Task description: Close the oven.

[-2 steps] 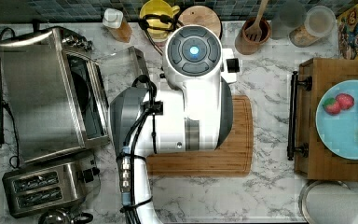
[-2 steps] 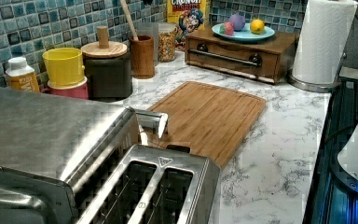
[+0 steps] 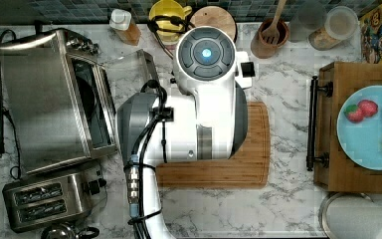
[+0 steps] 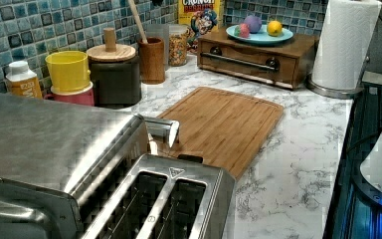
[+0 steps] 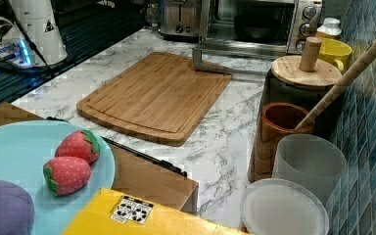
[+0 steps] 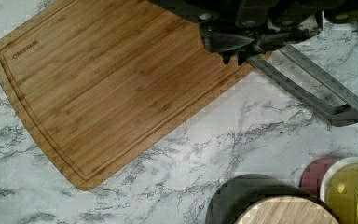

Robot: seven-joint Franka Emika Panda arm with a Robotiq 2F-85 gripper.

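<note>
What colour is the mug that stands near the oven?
The mug is yellow, shown best in the left view.

marble counter point(image 3: 288, 209) crowded with kitchen things

at the top view's left stands the oven point(image 3: 49, 99), its glass door point(image 3: 129, 62) dropped open, with a two-slot toaster point(image 3: 47, 199) just beside it. a bamboo cutting board point(image 5: 159, 95) lies flat mid-counter, its corner near the door's bar handle point(image 6: 317, 88). along the tiled wall sit a small bottle point(image 4: 22, 79), a yellow mug point(image 4: 68, 69), a dark canister with a wooden lid point(image 4: 114, 74), a wooden utensil cup point(image 4: 152, 59) and two jars point(image 5: 298, 166). a wooden drawer box point(image 4: 253, 55) and a paper towel roll point(image 4: 345, 42) stand at the left view's right.
</note>
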